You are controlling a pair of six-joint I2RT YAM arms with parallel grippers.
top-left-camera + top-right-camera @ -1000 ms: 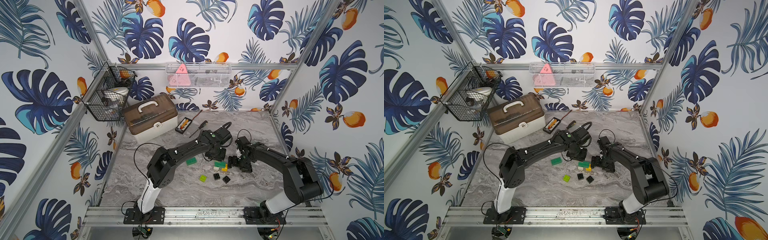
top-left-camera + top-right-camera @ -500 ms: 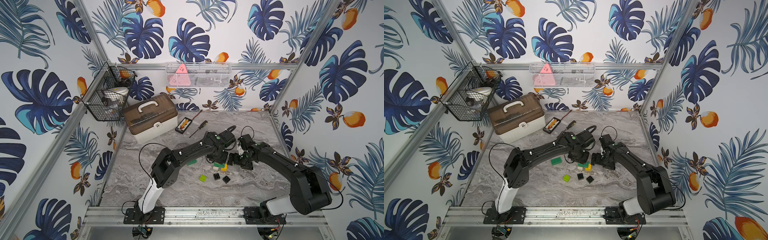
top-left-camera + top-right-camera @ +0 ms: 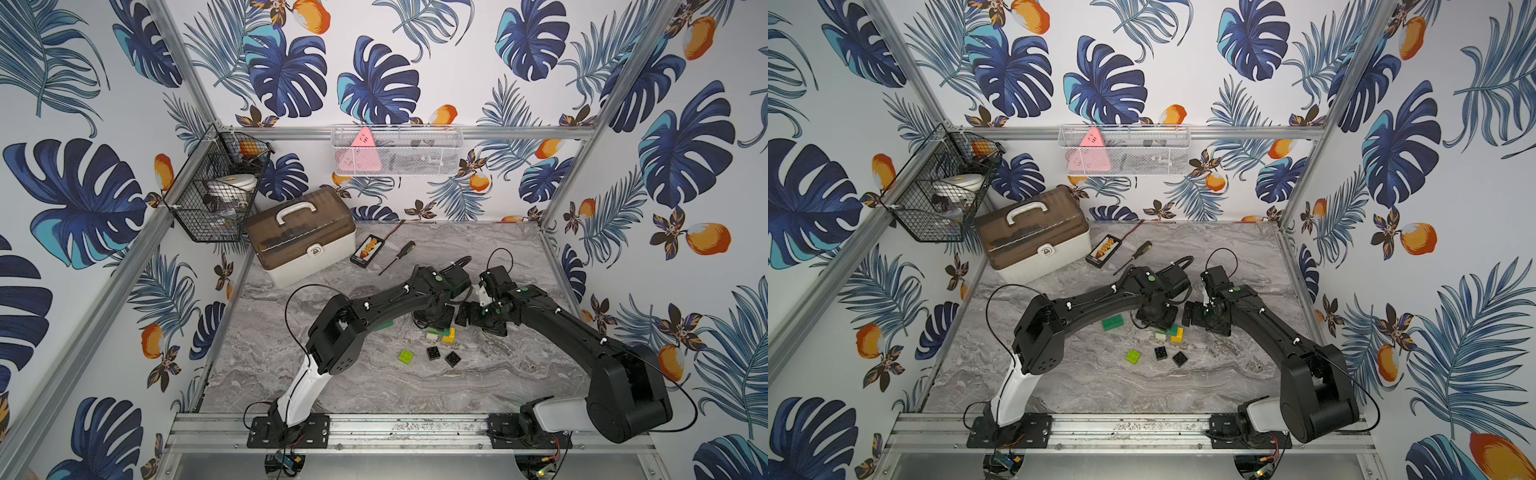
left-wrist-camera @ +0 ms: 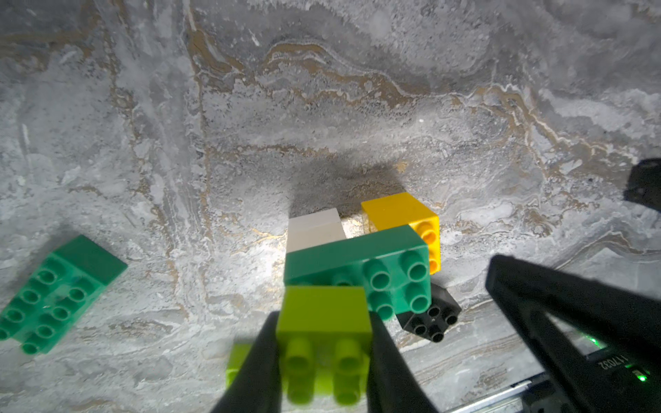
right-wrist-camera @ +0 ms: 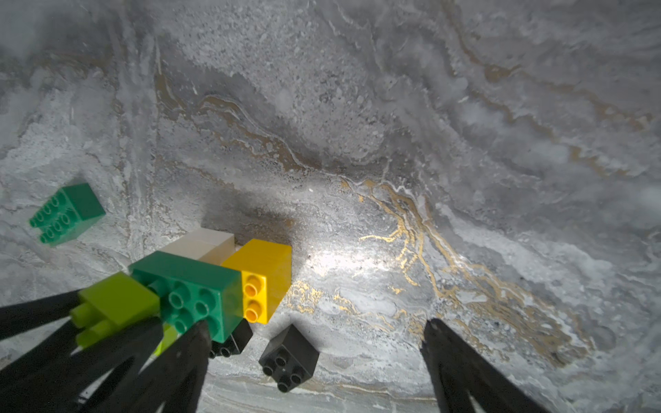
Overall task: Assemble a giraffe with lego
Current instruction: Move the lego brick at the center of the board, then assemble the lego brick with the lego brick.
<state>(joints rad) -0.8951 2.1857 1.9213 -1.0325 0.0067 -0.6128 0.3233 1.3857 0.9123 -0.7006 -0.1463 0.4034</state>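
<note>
My left gripper [image 4: 323, 343] is shut on a lime brick [image 4: 323, 314], holding it just above the end of a dark-green brick [image 4: 361, 264]. That dark-green brick is joined to a white brick [image 4: 314, 229] and a yellow brick [image 4: 404, 214]: the partial giraffe [image 3: 440, 334]. My right gripper [image 5: 316, 323] stands open just right of it, one finger [image 5: 193, 354] close to the dark-green brick, holding nothing. Loose lego lies in front: a lime brick [image 3: 406, 356], two black bricks [image 3: 433, 353] [image 3: 452, 358] and a second dark-green brick [image 3: 1113, 322].
A brown-lidded toolbox [image 3: 301, 235] stands at the back left, with a small black box [image 3: 365, 251] and a screwdriver [image 3: 397, 257] beside it. A black wire basket [image 3: 216, 199] and a white mesh basket [image 3: 395, 149] hang on the walls.
My left arm has come down a little, bringing the lime brick closer to the dark-green brick. The right gripper has risen a little and stays open.
</note>
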